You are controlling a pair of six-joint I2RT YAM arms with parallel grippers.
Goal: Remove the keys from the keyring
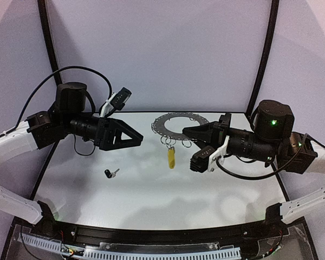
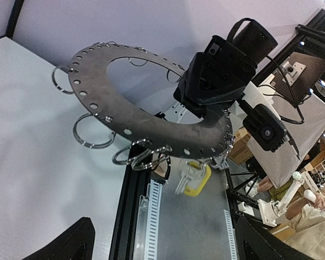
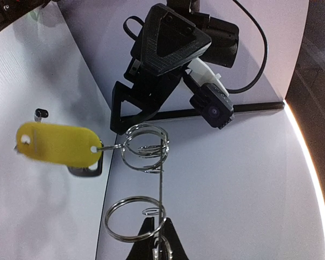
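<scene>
Grey keyring [image 1: 161, 127] pinched at 3 o'clock by right gripper [image 1: 187, 130], yellow key [image 1: 171, 157] dangling at 6, black key [image 1: 109, 174] on table [image 1: 233, 184] at 8, left gripper [image 1: 138, 138] spread.

The table [image 1: 151, 195] is a flat white top with a faint grain, bounded left and right by black frame bars; a black rail [image 1: 168, 234] runs along its near edge. One small black-headed key [image 1: 111, 173] lies directly on it, left of centre and towards the near side; its head points left and its short silver blade right.
</scene>
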